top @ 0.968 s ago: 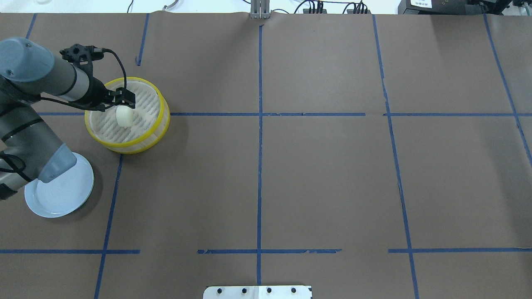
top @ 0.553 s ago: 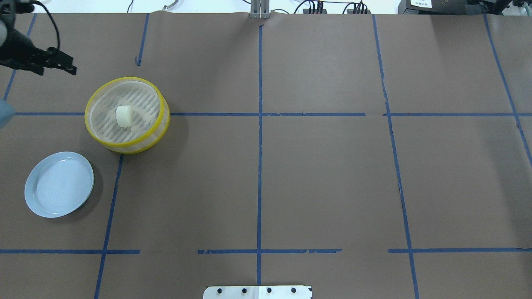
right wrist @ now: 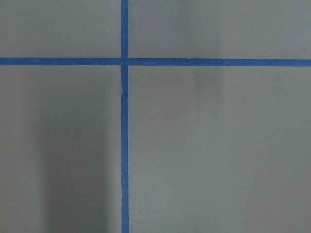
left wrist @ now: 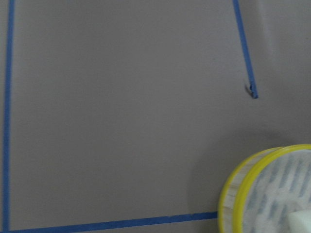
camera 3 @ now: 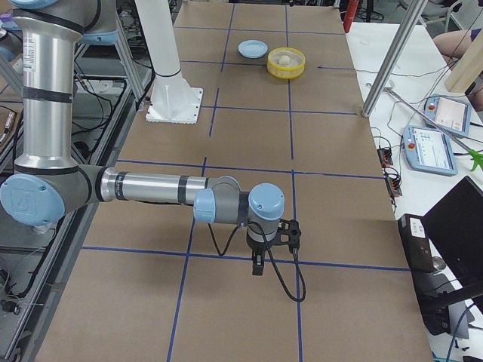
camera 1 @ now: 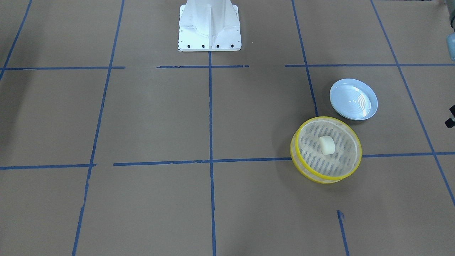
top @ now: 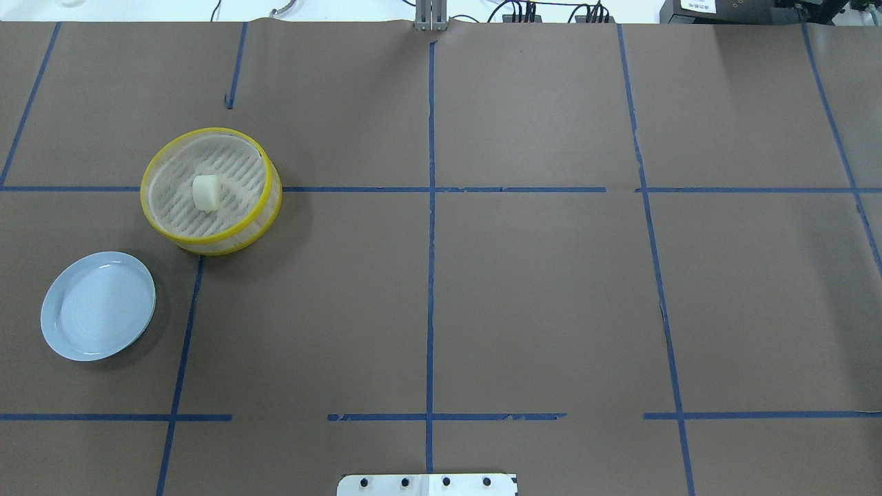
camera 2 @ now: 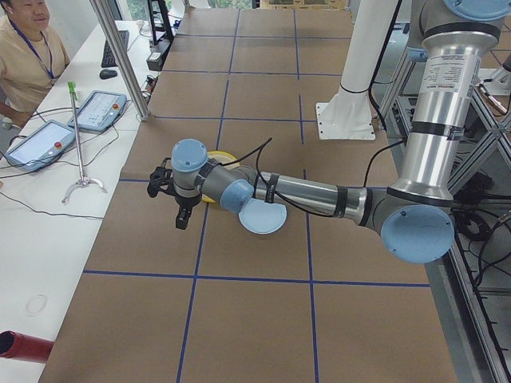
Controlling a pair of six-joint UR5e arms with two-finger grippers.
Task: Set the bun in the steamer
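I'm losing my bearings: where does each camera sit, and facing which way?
Front-facing: across the table, facing robot base.
Overhead: behind robot, looking down; no arms.
Exterior left: table end; left tool near.
Exterior right: opposite end; right tool near.
Left wrist: down at steamer rim.
Right wrist: down at tape cross.
Shared: front-facing, overhead show bun in steamer.

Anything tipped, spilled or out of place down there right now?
Nothing stands out. The bun rests near the middle of the steamer, on its slotted base; the steamer sits flat, and the blue plate lies empty, apart from it.
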